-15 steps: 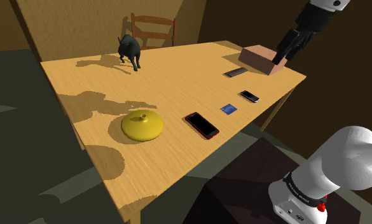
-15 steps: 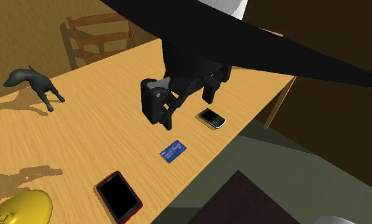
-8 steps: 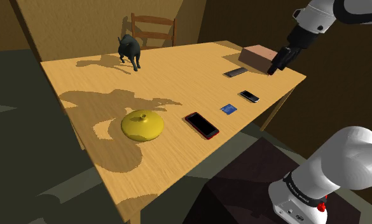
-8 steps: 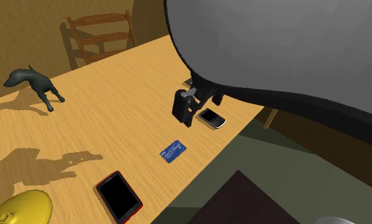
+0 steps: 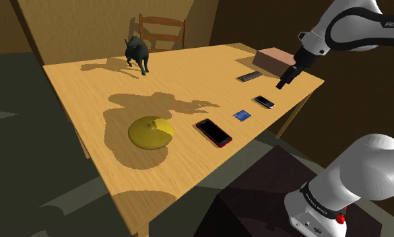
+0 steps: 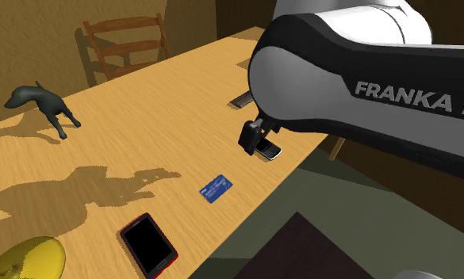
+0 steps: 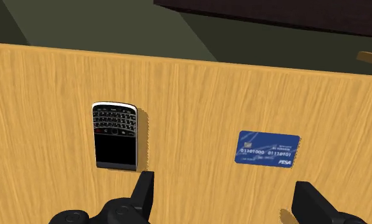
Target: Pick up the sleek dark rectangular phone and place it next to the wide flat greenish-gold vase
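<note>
Just beyond the dark box stand [image 5: 256,192], the light wooden table [image 5: 209,74] runs its long near edge, and three small things lie along that edge: a black phone with a red rim [image 5: 213,132] [image 6: 147,243], a blue bank card [image 5: 242,115] [image 6: 217,189] [image 7: 268,147], and a black keypad phone with a silver rim [image 5: 263,102] [image 6: 266,148] [image 7: 115,135]. They lie well apart from each other, with bare wood between them. The all-black gripper [image 5: 283,82] [image 6: 248,139] [image 7: 224,186] hangs above the table's corner region with its jaws released and nothing between them; in the wrist view the keypad phone lies just ahead of one finger and the card ahead of the other. Farther in lies a dark grey rectangular device [image 5: 250,76] [image 6: 239,101], flat on the wood just beside a pinkish-brown box [image 5: 273,60] at the table's far corner, apart from the gripper. The wide flat greenish-gold vase [image 5: 150,132] [image 6: 24,257] sits towards the shoulder view's left, near the red-rimmed phone, partly under the arm's shadow, with open tabletop all around it. Beyond it a dark dog figurine [image 5: 137,54] [image 6: 40,103] stands near the far edge, and behind that a wooden chair [image 5: 163,32] [image 6: 125,47].
</note>
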Tool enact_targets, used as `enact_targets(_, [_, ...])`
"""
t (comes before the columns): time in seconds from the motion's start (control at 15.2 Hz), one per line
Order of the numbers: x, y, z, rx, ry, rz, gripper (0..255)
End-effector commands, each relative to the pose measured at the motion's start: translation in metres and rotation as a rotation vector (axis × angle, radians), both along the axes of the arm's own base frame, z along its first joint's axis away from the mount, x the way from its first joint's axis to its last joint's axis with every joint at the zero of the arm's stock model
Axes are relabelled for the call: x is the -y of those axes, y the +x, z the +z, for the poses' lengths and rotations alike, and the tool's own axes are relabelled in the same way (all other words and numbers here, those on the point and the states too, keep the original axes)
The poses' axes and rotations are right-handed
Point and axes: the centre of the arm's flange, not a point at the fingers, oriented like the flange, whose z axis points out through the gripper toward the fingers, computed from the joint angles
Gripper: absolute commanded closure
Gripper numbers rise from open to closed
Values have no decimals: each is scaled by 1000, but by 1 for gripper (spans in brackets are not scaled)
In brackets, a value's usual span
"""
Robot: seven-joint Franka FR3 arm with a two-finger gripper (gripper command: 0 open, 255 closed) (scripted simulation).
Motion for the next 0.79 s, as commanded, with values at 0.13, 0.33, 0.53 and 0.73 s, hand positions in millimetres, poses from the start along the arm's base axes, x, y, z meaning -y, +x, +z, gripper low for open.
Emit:
enact_targets(0.13, [37, 14, -39, 14, 5, 36, 0])
enact_targets(0.33, [63, 26, -66, 23, 9, 62, 0])
enact_targets(0.53, [89, 39, -94, 31, 14, 87, 0])
enact_targets(0.73, [115, 53, -122, 40, 18, 113, 0])
